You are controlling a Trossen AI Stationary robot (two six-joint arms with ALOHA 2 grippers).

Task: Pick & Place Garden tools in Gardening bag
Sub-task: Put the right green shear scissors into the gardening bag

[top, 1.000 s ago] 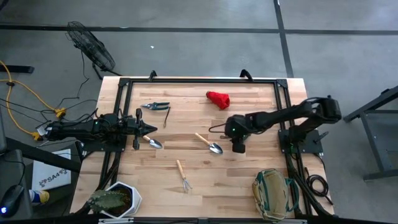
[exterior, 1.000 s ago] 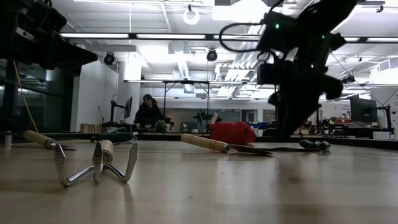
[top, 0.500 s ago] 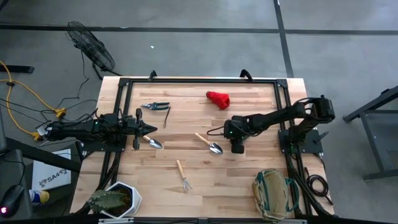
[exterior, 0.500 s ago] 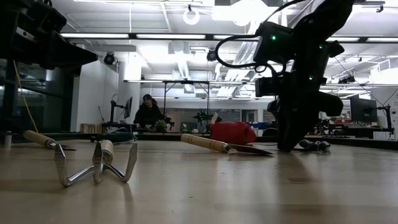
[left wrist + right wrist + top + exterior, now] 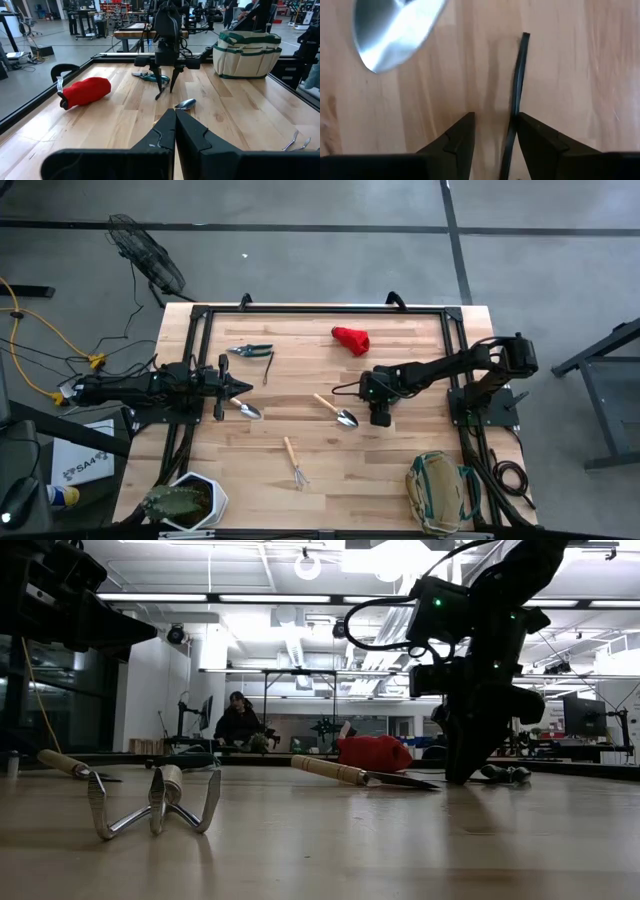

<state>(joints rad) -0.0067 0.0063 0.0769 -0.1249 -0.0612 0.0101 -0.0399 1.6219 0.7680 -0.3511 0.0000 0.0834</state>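
Status: while I watch from the remote station, nothing is in the gardening bag [image 5: 441, 492] yet; it sits at the bench's [image 5: 400, 450] near right corner.
Right pincer: right pincer [image 5: 380, 417] low over mid-bench, fingers part open, empty, just beside the blade of the middle trowel [image 5: 335, 411].
Right wrist view: trowel blade [image 5: 395, 30] off to one side, not between the fingers [image 5: 457, 135]; a thin dark strip [image 5: 516, 95] on the wood runs past one finger. Can't tell what it is.
Left pincer: left pincer [image 5: 233, 387] parked at the bench's left edge, closed, holding nothing; second trowel [image 5: 245, 409] just beside its tip.
Other tools: shears [image 5: 251, 351] far left, red lump [image 5: 351, 338] far middle, rake [image 5: 293, 461] near middle, all well apart from the bag.
Risk 1: I judge closing here grabs air or the dark strip, since the pincer is off the trowel.
Risk 2: sliding sideways could nudge the blade and spin the trowel away.
Risk 3: gripping the smooth blade instead of the wooden handle may let it slip on the lift.
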